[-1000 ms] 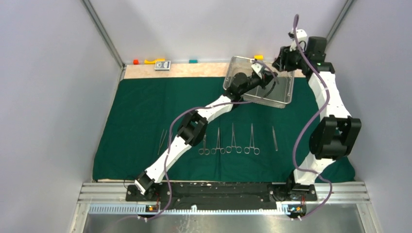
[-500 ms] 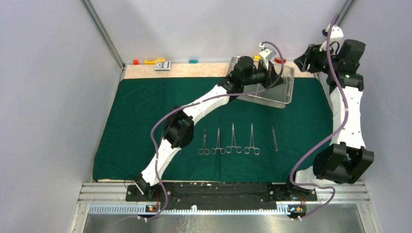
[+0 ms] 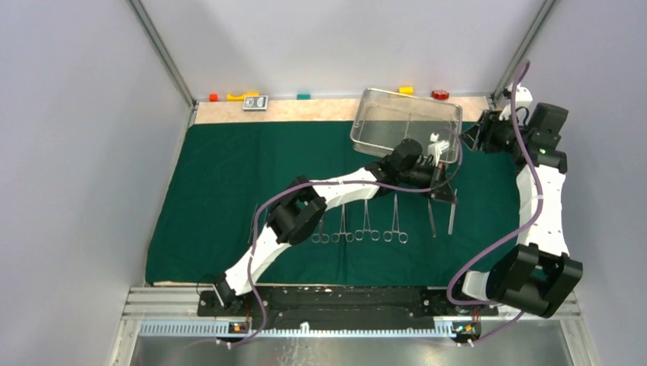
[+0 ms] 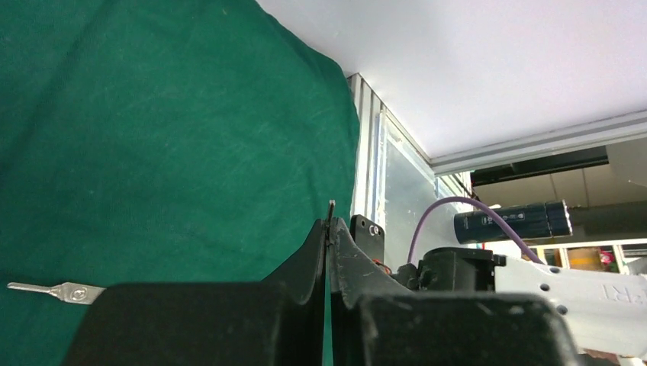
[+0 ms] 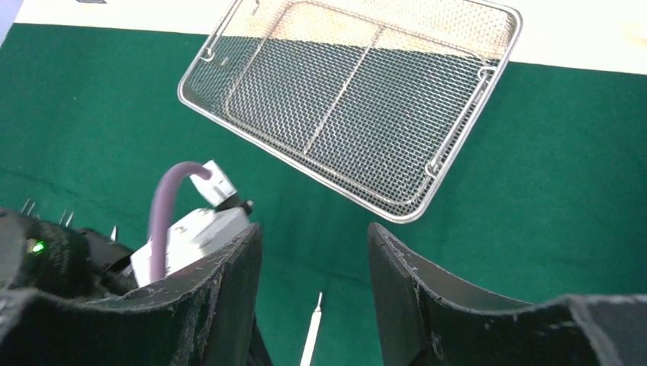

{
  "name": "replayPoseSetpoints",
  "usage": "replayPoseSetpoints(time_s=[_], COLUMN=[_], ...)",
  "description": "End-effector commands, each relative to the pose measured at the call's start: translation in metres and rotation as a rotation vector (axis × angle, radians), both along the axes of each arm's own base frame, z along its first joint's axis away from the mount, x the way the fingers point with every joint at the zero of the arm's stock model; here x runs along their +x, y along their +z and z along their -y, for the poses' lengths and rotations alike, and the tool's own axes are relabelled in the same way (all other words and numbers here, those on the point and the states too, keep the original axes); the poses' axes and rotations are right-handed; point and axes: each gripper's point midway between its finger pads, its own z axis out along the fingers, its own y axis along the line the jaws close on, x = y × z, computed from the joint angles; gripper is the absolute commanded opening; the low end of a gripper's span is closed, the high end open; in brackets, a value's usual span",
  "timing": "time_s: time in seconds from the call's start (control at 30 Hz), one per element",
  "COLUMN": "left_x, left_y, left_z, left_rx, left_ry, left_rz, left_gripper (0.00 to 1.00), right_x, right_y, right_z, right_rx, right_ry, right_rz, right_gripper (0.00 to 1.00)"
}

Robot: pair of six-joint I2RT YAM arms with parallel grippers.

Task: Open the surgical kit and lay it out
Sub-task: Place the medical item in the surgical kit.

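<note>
The dark green cloth [image 3: 229,175] lies spread over the table. The silver wire-mesh tray [image 3: 378,114] sits at its far right edge and looks empty in the right wrist view [image 5: 351,99]. Several ring-handled clamps [image 3: 366,226] lie in a row near the front, with a slim instrument [image 3: 432,219] to their right. My left gripper [image 3: 444,194] hovers beside it, shut on a thin steel instrument [image 3: 452,219] whose tip pokes out between the fingers [image 4: 331,204]. My right gripper [image 3: 467,139] hangs open and empty beside the tray's right end [image 5: 314,244].
Small coloured blocks [image 3: 229,97] and a small grey device [image 3: 255,103] line the wooden strip behind the cloth. Tweezers [image 3: 255,217] lie at the left of the row, partly hidden by my left arm. Walls close in the left, back and right.
My left arm has swung from over the tray down to the near right of the cloth, carrying the thin instrument. My right arm has pulled back to the right.
</note>
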Motion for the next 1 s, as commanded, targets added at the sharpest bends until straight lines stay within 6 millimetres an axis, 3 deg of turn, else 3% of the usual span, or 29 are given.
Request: replayPoseSetpoints(time_s=[0.0, 0.17, 0.37, 0.97], left_x=[0.004, 0.022, 0.028, 0.042], left_y=[0.001, -0.026, -0.051, -0.071], left_z=[0.01, 0.014, 0.018, 0.017], left_rx=[-0.073, -0.046, -0.033, -0.003], left_ry=[0.008, 0.079, 0.102, 0.153], left_rz=[-0.041, -0.077, -0.127, -0.158], left_gripper=[0.0, 0.0, 0.0, 0.0], right_x=[-0.018, -0.028, -0.03, -0.034], right_y=[0.013, 0.004, -0.003, -0.016], right_z=[0.005, 0.009, 0.011, 0.012], right_rx=[-0.037, -0.049, -0.048, -0.04], right_ry=[0.01, 0.005, 0.002, 0.008], right_rz=[0.065, 0.049, 0.035, 0.002], right_gripper=[0.52, 0.52, 0.52, 0.52])
